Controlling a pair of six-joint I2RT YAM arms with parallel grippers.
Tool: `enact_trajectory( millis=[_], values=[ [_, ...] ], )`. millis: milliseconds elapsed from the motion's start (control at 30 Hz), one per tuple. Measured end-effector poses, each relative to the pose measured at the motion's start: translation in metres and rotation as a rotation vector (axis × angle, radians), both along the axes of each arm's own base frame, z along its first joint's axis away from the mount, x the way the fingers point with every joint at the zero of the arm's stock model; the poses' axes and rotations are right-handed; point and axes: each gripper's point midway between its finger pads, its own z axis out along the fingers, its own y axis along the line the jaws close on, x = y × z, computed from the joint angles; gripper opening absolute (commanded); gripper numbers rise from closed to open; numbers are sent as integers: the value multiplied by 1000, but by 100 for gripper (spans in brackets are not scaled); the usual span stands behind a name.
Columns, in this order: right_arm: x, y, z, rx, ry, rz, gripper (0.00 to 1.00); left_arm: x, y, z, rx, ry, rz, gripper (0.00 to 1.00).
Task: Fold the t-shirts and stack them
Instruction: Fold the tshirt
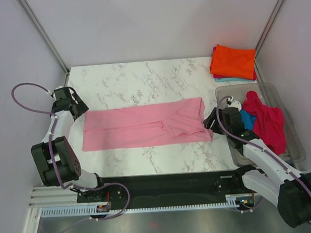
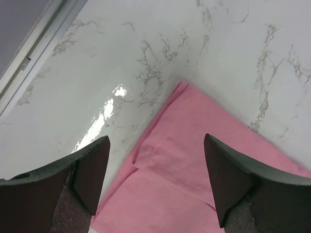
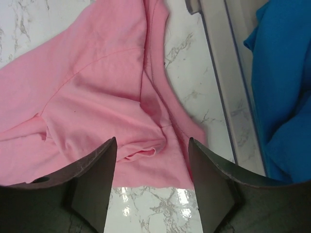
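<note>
Far left: left claw [image 1: 77,107], spread wide, pinching nothing, poised just over the left end of the light pink t-shirt [image 1: 145,126]. Seen from the wrist, hovers above a layered corner of that cloth, with bare marbled surface [image 1: 143,80] beyond the tip.

Centre: the pink tee, flat on the surface as a long band folded lengthways, reaching from one claw to the other. A few creases toward the right half, around the tucked sleeve.

Right of centre: right claw [image 1: 211,122], likewise spread and empty, above the collar end, just beside the wall of the clear bin [image 1: 291,140].

Probably between folds, with the crosswise fold next (a judgement only). To do it well:
- Drop each claw straight down and catch every layer at the corner, not the top ply alone.
- On the left, bite inboard of the tip, where the plies overlap.
- On the right, avoid the loose neckline and keep clear of the bin wall.
- Lift only enough to clear the cloth, carry one end over the other, and match the edges before letting go.

Far right: bright blue t-shirt [image 1: 247,119] and crimson t-shirt [image 1: 266,121] heaped unfolded in the bin. Behind it, orange t-shirt [image 1: 233,60] folded on top of the stack, a pale blue edge [image 1: 228,79] showing beneath.
</note>
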Motion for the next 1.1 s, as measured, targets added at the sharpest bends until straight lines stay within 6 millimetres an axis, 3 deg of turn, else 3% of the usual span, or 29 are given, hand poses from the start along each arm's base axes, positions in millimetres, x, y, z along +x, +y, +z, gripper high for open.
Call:
enact_trajectory(
  millis=[133,267,367,500,600,700,767,967,1100],
  values=[
    [1,5,10,-13,-2,4,68,6,-7,15,23,-50,-17,83],
    [9,41,29,-18,-21,84,68,16,-40,13,22,-46,-107,83],
    [22,75,28,-23,16,140,68,26,-71,11,-14,-40,-201,83],
    [35,90,-1,-38,121,101,69,40,-103,-2,-50,19,-299,84],
    [39,91,-34,-51,220,42,70,49,-132,-30,-74,119,-371,84],
    [40,94,-62,-66,304,-4,70,38,-155,-63,-105,232,-431,84],
    [56,107,-58,-26,293,-23,71,25,-165,-81,-127,309,-461,84],
    [103,128,-59,32,270,-66,72,25,-178,-82,-154,342,-500,86],
    [166,134,-56,76,243,-91,70,18,-193,-82,-162,355,-540,86]
  ],
)
